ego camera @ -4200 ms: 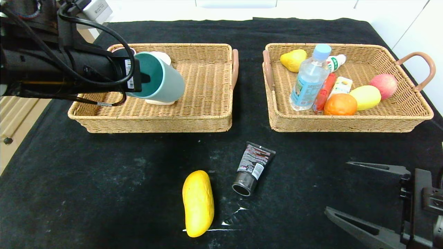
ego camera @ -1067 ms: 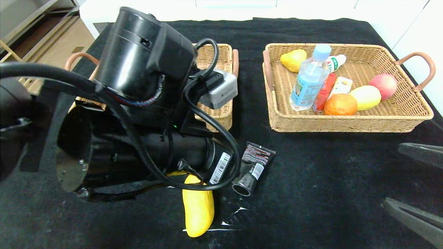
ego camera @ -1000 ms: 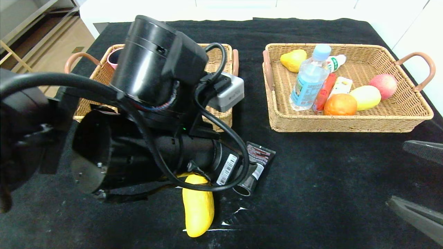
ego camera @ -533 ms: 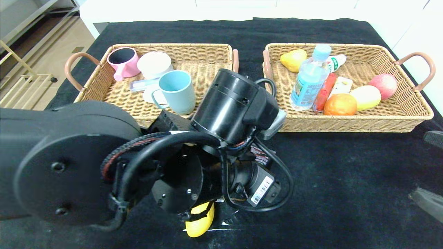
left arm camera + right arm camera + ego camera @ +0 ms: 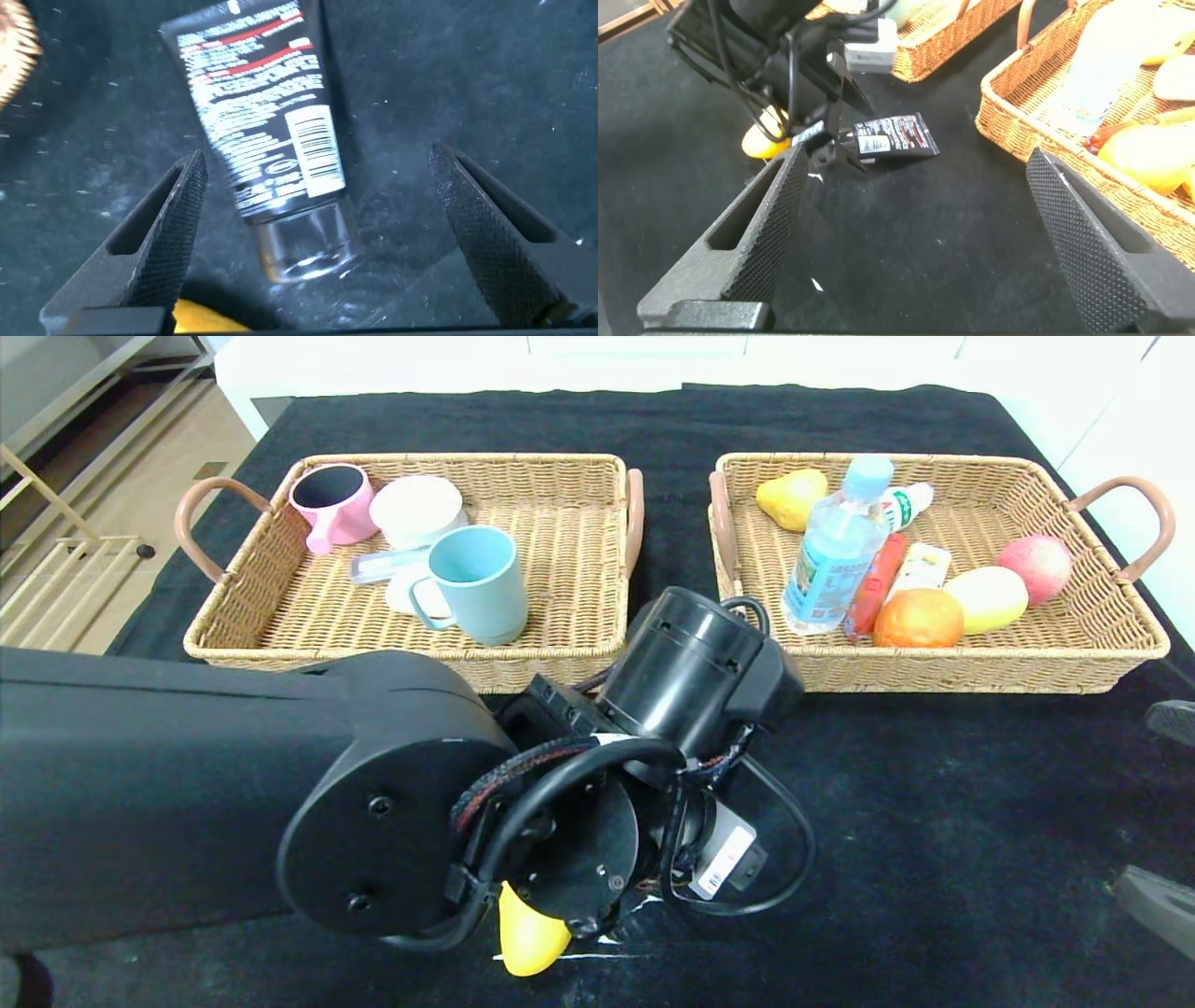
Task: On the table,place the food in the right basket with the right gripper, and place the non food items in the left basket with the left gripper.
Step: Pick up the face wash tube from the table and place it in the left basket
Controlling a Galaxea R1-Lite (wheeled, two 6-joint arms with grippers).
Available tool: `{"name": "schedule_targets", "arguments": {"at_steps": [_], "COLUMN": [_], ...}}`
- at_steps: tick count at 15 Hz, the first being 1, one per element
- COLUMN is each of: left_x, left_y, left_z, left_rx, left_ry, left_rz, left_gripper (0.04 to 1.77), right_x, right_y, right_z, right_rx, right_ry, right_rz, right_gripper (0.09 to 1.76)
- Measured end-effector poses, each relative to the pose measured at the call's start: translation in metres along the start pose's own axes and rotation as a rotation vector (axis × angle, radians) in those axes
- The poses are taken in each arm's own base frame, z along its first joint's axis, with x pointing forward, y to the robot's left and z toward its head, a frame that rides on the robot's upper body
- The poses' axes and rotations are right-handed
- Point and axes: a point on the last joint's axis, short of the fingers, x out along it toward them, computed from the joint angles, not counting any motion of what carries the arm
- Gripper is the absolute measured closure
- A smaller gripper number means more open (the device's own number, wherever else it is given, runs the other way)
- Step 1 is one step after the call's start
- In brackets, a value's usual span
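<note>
Two baskets are set side by side at the far half of the table (image 5: 934,821). In the left basket (image 5: 569,644) a mug (image 5: 476,583) is stood upright near the front wall. In the right basket (image 5: 1074,658) a bottle (image 5: 834,546), a sausage (image 5: 873,586) and a carton (image 5: 920,567) are laid together. In front of the baskets, the tube (image 5: 266,121) is laid flat on the cloth, with the mango (image 5: 526,938) just beside its cap end.

Head camera looks forward and down over the table (image 5: 934,803). Left wrist camera looks closely down at the black tube (image 5: 266,112). Right wrist camera views it from farther off; both share the tube
</note>
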Motion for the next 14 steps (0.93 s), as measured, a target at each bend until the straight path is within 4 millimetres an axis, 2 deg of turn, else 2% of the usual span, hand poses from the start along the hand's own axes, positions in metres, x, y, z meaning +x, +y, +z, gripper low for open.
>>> {"name": "schedule_targets", "arguments": {"at_steps": [14], "left_x": [0.017], "left_y": [0.005], "left_z": [-0.008], "left_rx": [-0.024], "left_ry": [0.052], "left_rz": [0.030], "left_gripper": [0.09], "right_x": [0.003], "right_y": [0.000], "right_z": [-0.002], "right_rx": [0.001], "right_ry": [0.013], "right_rz": [0.001], "right_gripper": [0.14]}}
